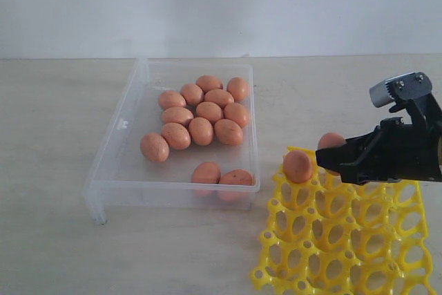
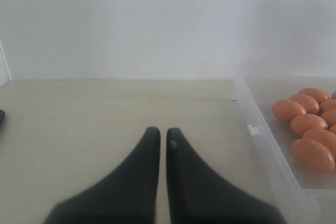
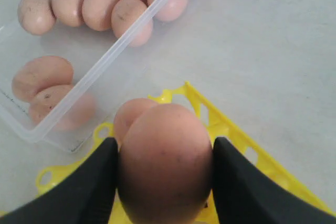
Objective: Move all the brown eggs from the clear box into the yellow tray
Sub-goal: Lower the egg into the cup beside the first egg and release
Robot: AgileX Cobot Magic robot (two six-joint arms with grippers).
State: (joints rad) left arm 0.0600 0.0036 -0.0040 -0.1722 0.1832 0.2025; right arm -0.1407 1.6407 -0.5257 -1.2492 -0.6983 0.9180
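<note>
The orange-brown oval egg (image 3: 165, 163), matte and faintly speckled, is clamped between my right fingers (image 3: 239, 182) just above a corner of the bright yellow plastic lattice tray (image 3: 226, 129), close to a second egg (image 3: 128, 116) already there. I'd lower it straight into a free cup, then ease apart slowly, since the smooth rounded shell could roll off a knob. Many more eggs (image 1: 201, 130) lie in the shallow transparent plastic box (image 1: 173, 195) on the pale bench (image 1: 55, 115). My left fingers (image 2: 149, 171) are pressed together, empty.
</note>
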